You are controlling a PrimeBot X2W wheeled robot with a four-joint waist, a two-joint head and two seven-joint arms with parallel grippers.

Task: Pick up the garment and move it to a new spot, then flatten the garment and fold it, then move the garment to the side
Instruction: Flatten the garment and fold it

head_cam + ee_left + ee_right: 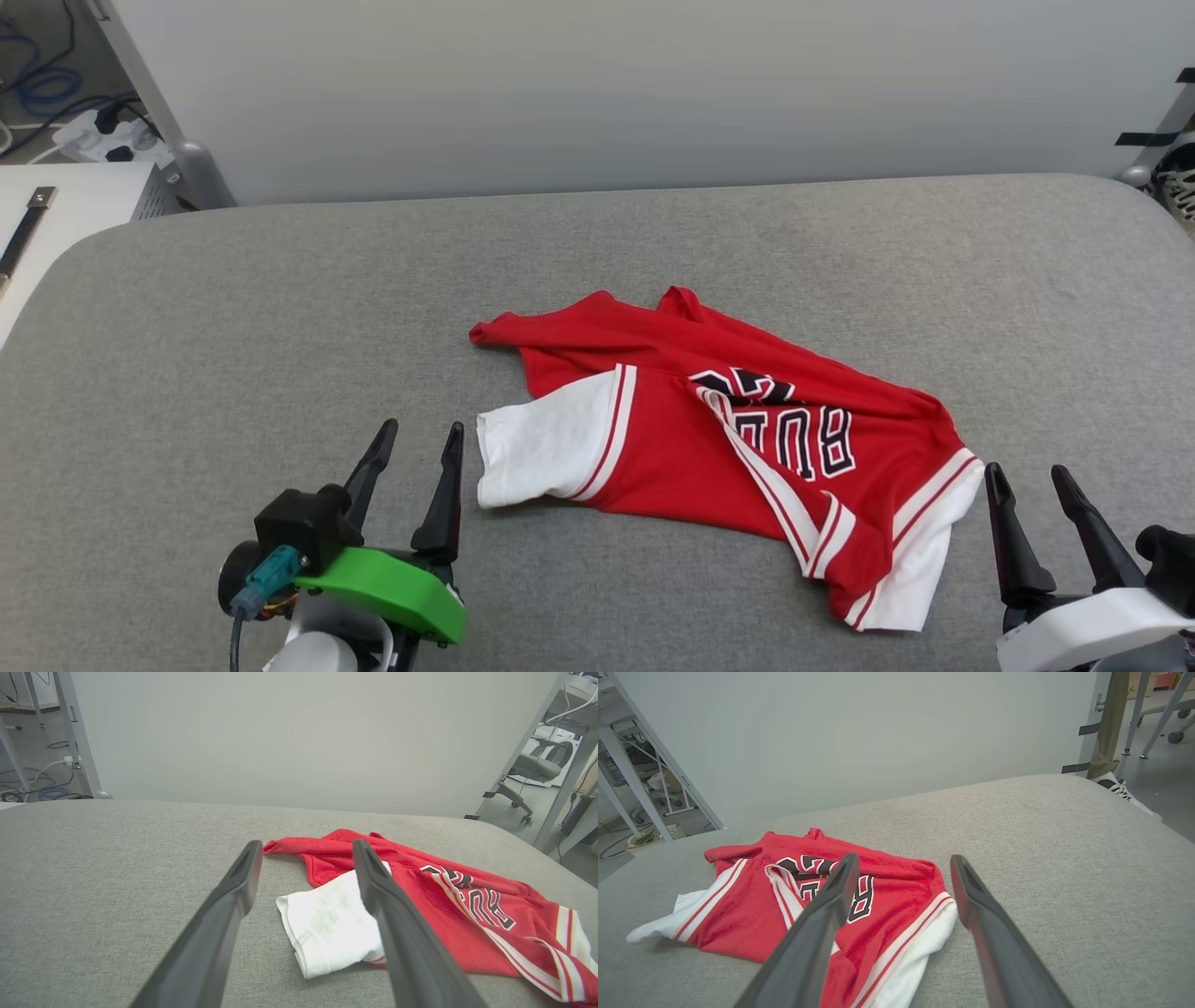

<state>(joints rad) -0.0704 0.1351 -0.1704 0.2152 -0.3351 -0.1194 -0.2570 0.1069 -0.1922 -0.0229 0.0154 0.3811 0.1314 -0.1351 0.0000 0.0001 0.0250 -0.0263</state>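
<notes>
Near edge, left side: left gripper over the grey padded surface, jaws spread wide, nothing between them.
Near edge, right side: right gripper, jaws likewise wide and empty, just beside the garment at its right end.
Middle of surface: garment lies crumpled between the two grippers, black lettering facing up, one white sleeve near the left gripper's tips.
Far side: pale wall; power strip on the floor at far left.
</notes>
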